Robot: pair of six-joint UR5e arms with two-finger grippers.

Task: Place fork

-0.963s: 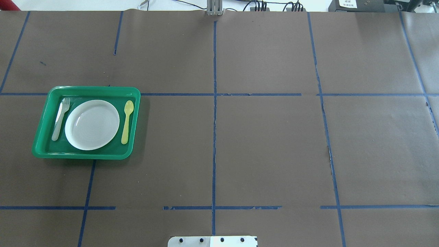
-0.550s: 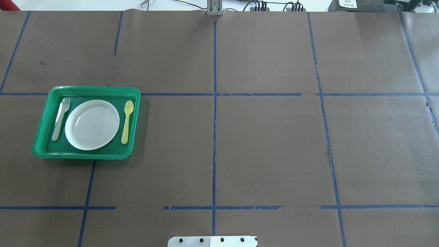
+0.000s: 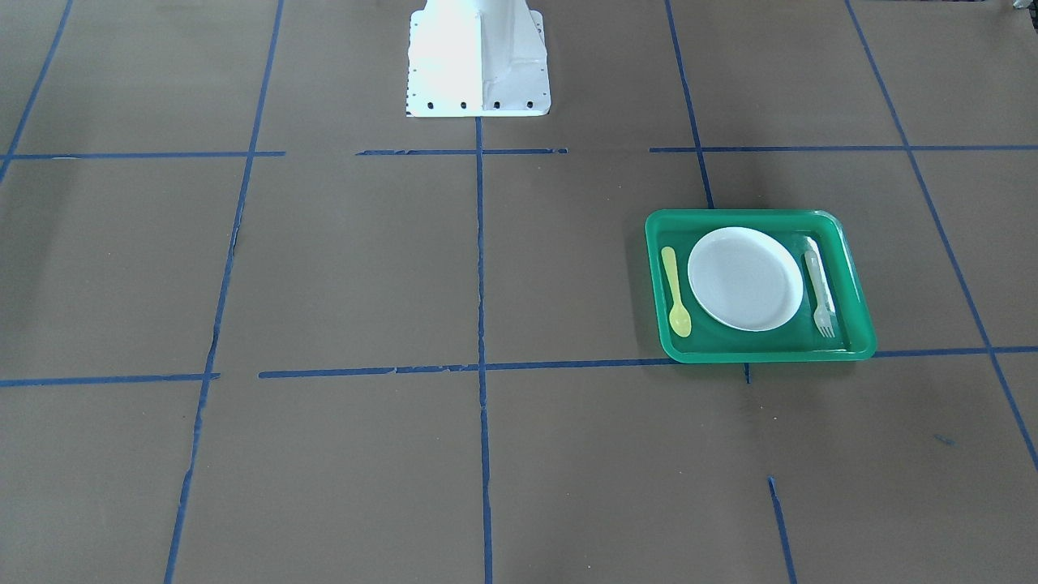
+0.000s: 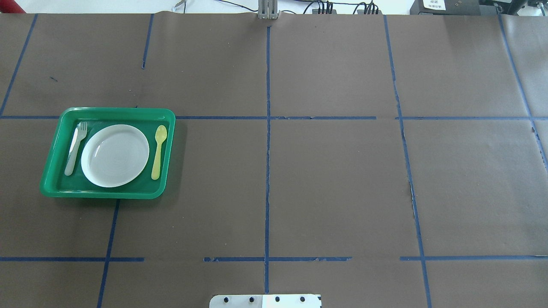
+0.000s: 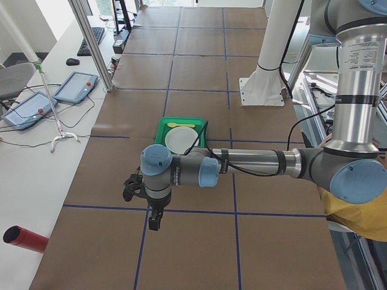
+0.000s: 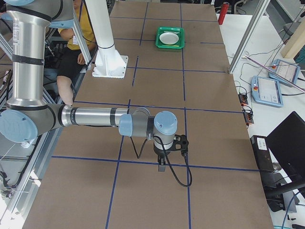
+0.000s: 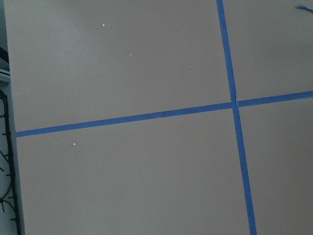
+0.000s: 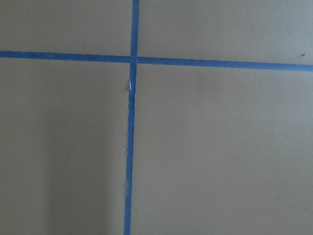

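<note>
The pale translucent fork [image 4: 75, 147] lies flat in the green tray [image 4: 107, 111], left of the white plate [image 4: 114, 155], tines pointing away from the robot. It also shows in the front view [image 3: 819, 288]. No gripper touches it. My left gripper [image 5: 155, 219] hangs over bare table far from the tray and shows only in the left side view. My right gripper [image 6: 162, 167] shows only in the right side view, at the table's other end. I cannot tell whether either is open or shut. The wrist views show paper and tape, and the left one also the table's edge and cables beyond it.
A yellow spoon [image 4: 158, 152] lies in the tray right of the plate. The table is covered in brown paper with blue tape lines [image 4: 267, 128]. The robot's white base [image 3: 477, 61] stands at the near middle edge. A red cylinder [image 5: 24, 238] lies beyond the far edge, toward the left.
</note>
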